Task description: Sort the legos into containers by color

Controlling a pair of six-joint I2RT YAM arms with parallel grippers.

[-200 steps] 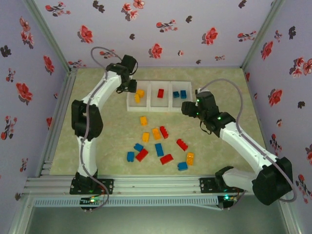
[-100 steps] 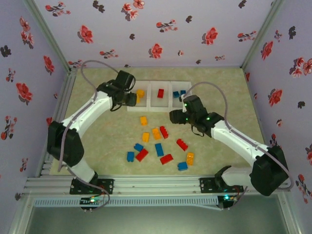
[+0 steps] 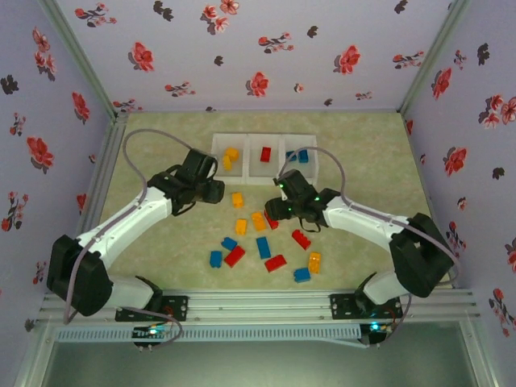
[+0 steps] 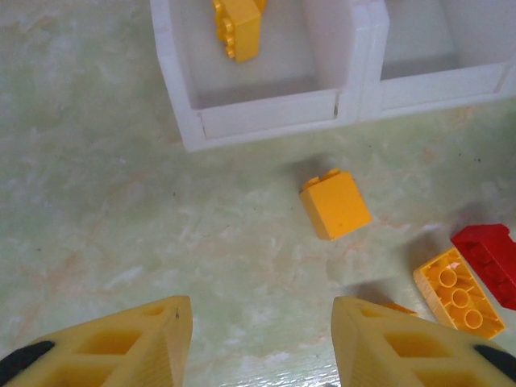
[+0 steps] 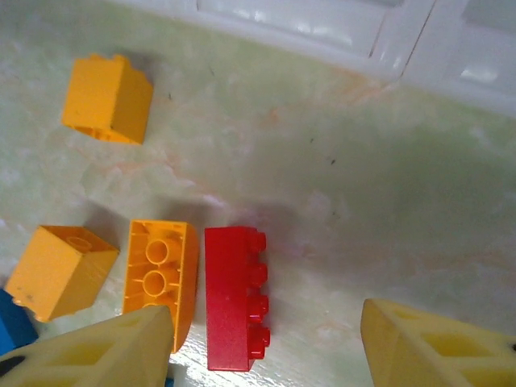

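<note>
The containers (image 3: 263, 135) stand in a row at the back, holding yellow (image 3: 230, 156), red (image 3: 265, 154) and blue (image 3: 297, 156) legos. Several loose legos lie on the mat in front of them. My left gripper (image 3: 216, 192) hangs open and empty (image 4: 262, 339) just left of a yellow brick (image 4: 334, 204). My right gripper (image 5: 266, 339) is open above a red brick (image 5: 234, 297), which lies on its side between the fingers, nearer the left one. An upturned orange brick (image 5: 160, 270) touches the red one.
More loose bricks lie nearer the arms: red (image 3: 275, 263), blue (image 3: 263, 247) and yellow (image 3: 314, 262) ones. Floral walls close in the mat on three sides. Bare mat stretches along the left and right edges.
Both arms have swung from the containers down toward the loose bricks. The right jaws have narrowed somewhat over the red brick.
</note>
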